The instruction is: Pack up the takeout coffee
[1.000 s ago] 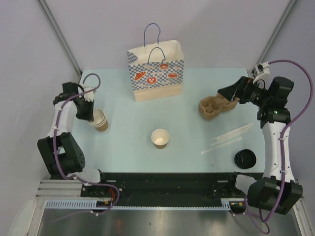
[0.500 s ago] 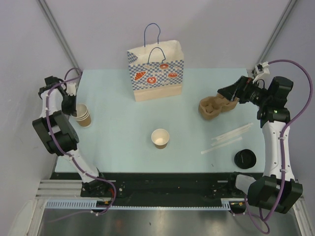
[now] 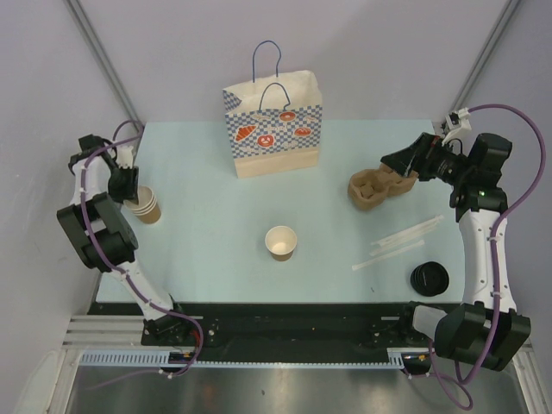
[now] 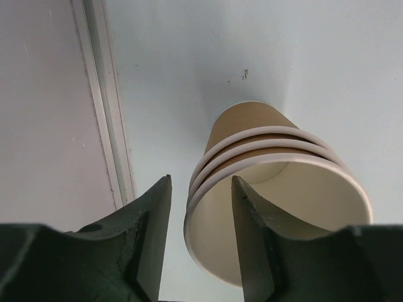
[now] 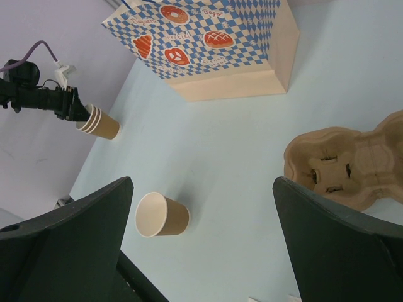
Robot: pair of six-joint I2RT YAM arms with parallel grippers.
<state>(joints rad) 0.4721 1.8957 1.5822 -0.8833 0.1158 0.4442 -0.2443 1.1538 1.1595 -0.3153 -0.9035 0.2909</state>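
No cup with a black lid shows in any view. A single lidless brown cup point(image 3: 281, 242) stands at the table's middle; it also shows in the right wrist view point(image 5: 162, 214). A stack of lidless brown cups point(image 3: 147, 205) stands near the left edge. My left gripper point(image 3: 133, 193) is open at the stack point(image 4: 277, 176): one finger is inside the top cup, the other outside with a gap to the rim point(image 4: 200, 179). My right gripper point(image 3: 394, 161) is open and empty point(image 5: 203, 182), above the table beside the brown pulp cup carrier point(image 3: 378, 186).
A blue-checked paper bag point(image 3: 274, 129) stands upright at the back middle. Black lids point(image 3: 429, 279) lie at the front right. White straws point(image 3: 401, 236) lie beside them. The table's left edge rail point(image 4: 104, 100) runs close to the cup stack.
The left arm swung out to the left and the cup stack moved with it toward the table's left edge, then stayed. The right arm has not moved.
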